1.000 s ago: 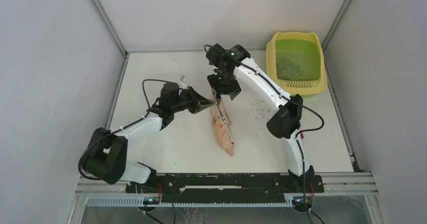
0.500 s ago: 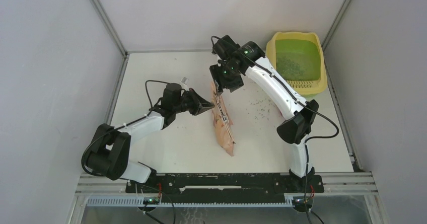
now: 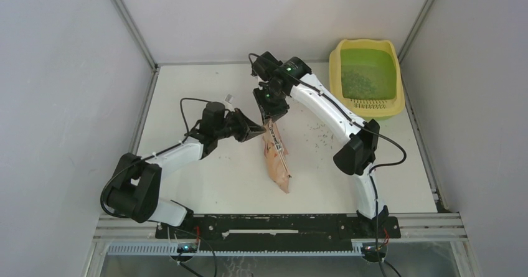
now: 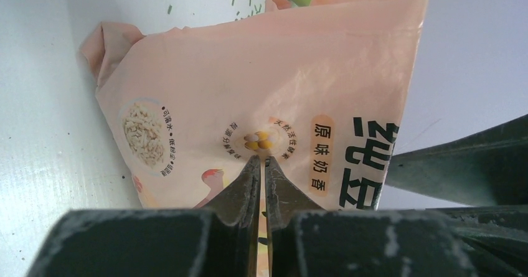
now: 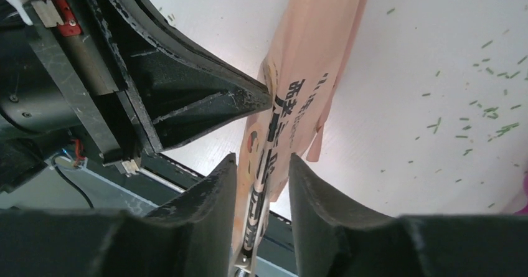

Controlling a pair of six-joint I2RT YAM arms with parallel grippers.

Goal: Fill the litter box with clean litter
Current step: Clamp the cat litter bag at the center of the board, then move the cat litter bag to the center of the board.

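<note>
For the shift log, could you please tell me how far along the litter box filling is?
Done: some dark grey-green litter granules lie in the yellow-rimmed, green plastic litter box. In hand: the left claw pinches the peach-pink printed bag upright; the right claw straddles its top, grip unclear. Left: probably more pouring, since coverage looks sparse.

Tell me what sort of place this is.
Probably a robot test cell, not a home: left arm and right arm bolted to a rail, a white table boxed by grey panels, a litter box and bag as props.
</note>
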